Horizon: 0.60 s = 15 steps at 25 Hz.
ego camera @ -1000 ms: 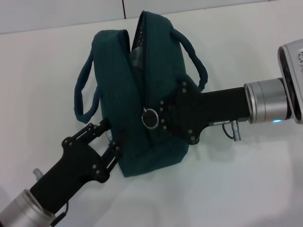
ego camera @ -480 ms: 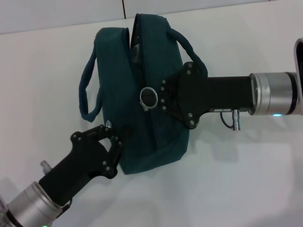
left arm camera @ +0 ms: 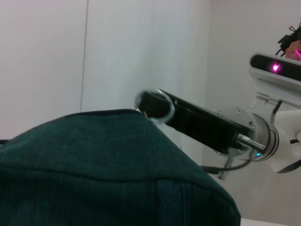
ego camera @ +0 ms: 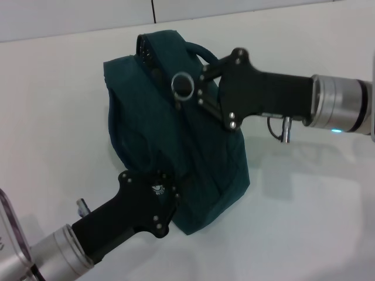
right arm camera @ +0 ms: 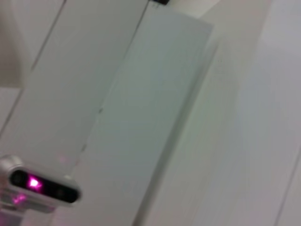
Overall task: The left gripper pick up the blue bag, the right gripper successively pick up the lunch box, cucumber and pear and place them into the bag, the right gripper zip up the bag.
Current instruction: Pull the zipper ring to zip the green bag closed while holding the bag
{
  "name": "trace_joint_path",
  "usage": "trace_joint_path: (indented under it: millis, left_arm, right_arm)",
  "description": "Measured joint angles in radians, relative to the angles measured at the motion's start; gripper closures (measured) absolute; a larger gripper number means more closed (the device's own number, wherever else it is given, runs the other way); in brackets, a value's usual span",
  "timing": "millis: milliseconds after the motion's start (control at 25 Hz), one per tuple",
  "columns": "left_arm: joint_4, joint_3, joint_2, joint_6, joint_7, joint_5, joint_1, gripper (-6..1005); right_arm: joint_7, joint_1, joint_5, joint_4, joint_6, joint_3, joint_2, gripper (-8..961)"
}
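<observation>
Blue bag on white table; right gripper pinched on ring pull at far end, left gripper clamps near end.

Bright, even overhead light, washing the table nearly white. Soft grey shadows under the bag and right arm. Bag fabric very dark, folds barely readable. Left wrist view soft up close, ring pull smeared. Right wrist view hazy, pale, with a pink glow from a sensor.
</observation>
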Motion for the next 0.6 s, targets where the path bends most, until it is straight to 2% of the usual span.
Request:
trace_joint_path:
  millis: [280, 600]
  left_arm:
    - [-0.021, -0.01, 0.007, 0.011, -0.003, -0.004, 0.011, 925]
    - [-0.097, -0.013, 0.01, 0.072, -0.021, -0.114, 0.04, 933]
  right_arm:
    - [-0.115, -0.012, 0.137, 0.046, 0.001, -0.05, 0.0, 937]
    - [-0.203, -0.027, 0.206, 0.092, -0.029, -0.069, 0.0, 937]
